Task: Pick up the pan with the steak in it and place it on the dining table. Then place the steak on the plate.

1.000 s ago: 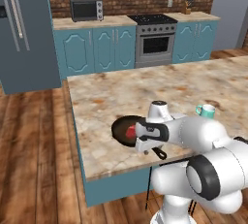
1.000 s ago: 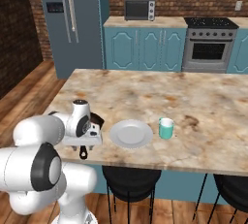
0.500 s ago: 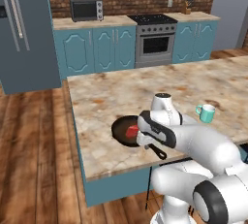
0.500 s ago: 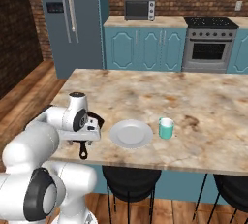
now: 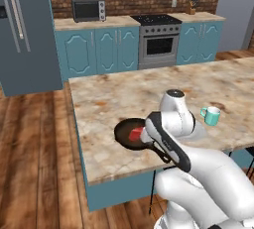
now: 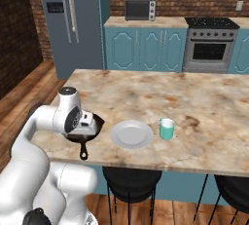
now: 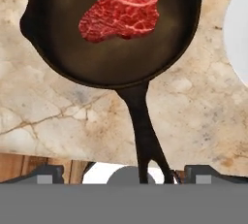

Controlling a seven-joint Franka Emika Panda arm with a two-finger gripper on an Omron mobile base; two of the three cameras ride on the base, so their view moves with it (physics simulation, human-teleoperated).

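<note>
Black pan, short handle; red marbled steak inside.

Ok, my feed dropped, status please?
Gripper open above pan handle. Pan on dining table, steak inside. Plate beside it, nothing blocking.

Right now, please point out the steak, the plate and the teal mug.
steak point(image 7: 119, 13): hand view, middle of the red meat.
plate point(image 6: 131, 134): right base view, centre of the plate.
teal mug point(image 6: 167, 129): right base view, side wall of the mug.
</note>
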